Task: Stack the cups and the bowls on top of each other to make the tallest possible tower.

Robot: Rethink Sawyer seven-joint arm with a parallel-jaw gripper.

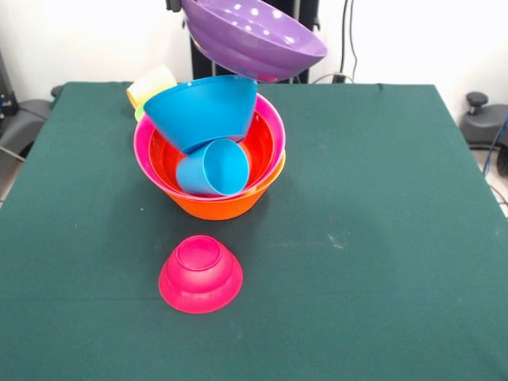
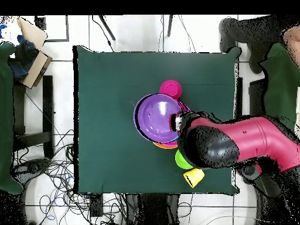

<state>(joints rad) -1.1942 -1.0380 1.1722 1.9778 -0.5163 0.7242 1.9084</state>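
My gripper (image 2: 177, 122) is shut on the rim of the purple bowl (image 1: 254, 36), holding it tilted in the air above the tower; in the front view only a black part of the gripper (image 1: 176, 6) shows. The tower has the large orange bowl (image 1: 222, 206) as base, then the pink bowl (image 1: 274, 119) and the red-orange bowl (image 1: 260, 147). A light blue cup (image 1: 214, 168) lies on its side in it, and a blue bowl (image 1: 202, 111) leans tilted on top. A small magenta bowl (image 1: 200, 274) sits upside down in front of the tower. The teal bowl is hidden.
A yellow-orange cup (image 1: 151, 83) and a green bowl (image 2: 183, 159) lie behind the tower, on the robot's side. The red arm (image 2: 234, 140) reaches in over that table edge. A person's sleeve (image 2: 290, 35) shows at the overhead view's corner.
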